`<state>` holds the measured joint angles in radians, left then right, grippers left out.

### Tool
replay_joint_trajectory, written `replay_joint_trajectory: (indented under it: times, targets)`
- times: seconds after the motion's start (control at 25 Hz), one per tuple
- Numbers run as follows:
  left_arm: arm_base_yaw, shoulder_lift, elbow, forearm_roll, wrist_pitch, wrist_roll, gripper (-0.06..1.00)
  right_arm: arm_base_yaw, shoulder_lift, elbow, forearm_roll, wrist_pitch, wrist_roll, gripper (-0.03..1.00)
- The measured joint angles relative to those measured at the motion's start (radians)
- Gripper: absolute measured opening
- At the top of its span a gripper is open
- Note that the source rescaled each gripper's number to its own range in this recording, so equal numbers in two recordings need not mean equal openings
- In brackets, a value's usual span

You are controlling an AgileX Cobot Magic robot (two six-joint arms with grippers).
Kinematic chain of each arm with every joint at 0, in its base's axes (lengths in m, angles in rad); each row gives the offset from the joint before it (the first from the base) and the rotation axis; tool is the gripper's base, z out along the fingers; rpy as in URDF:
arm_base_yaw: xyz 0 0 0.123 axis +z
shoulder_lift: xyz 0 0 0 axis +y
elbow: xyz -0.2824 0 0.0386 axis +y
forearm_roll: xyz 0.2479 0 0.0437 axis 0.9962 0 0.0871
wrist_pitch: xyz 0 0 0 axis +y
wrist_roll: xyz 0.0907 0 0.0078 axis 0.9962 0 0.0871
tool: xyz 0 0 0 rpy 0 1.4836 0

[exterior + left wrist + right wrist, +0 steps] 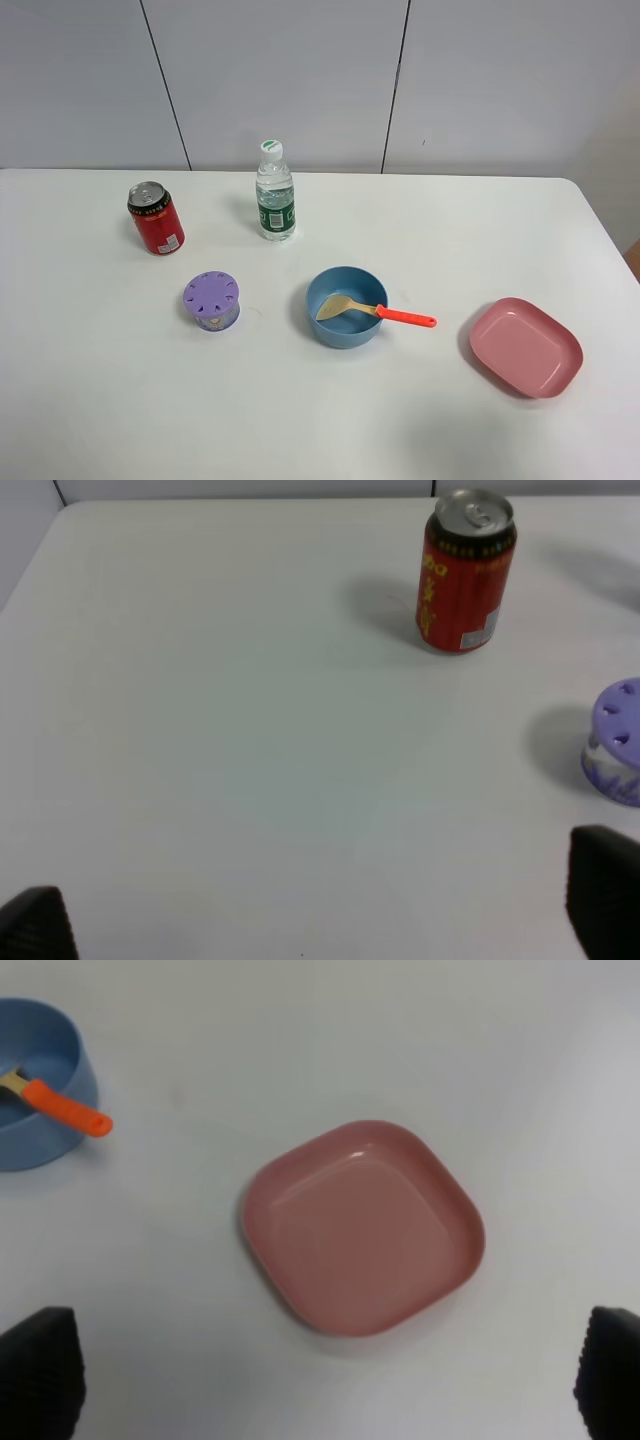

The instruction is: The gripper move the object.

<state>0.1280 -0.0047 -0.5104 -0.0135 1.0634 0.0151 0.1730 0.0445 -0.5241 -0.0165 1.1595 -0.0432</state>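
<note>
The toy spatula (372,311) lies in the blue bowl (346,330) at the table's middle, its pale-yellow blade inside and its red-orange handle (66,1108) sticking out over the rim toward the right. Neither arm shows in the exterior high view. My left gripper (320,930) is open, its fingertips (605,895) wide apart above bare table near the red can. My right gripper (330,1380) is open, its fingertips (40,1370) wide apart above the pink plate (362,1224), empty.
A red soda can (156,218) stands at the back left, a water bottle (275,192) at the back middle, a purple lidded pot (211,300) left of the bowl. The pink plate (526,346) lies at the right. The table's right edge is near the plate.
</note>
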Motion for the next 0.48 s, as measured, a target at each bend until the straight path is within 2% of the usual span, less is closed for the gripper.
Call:
replay_joint_trajectory:
  times: [0.48]
  targets:
    - [0.0,0.0,0.0,0.0,0.0,0.0,1.0,0.008,-0.013,0.005,0.033,-0.02,0.004,0.99]
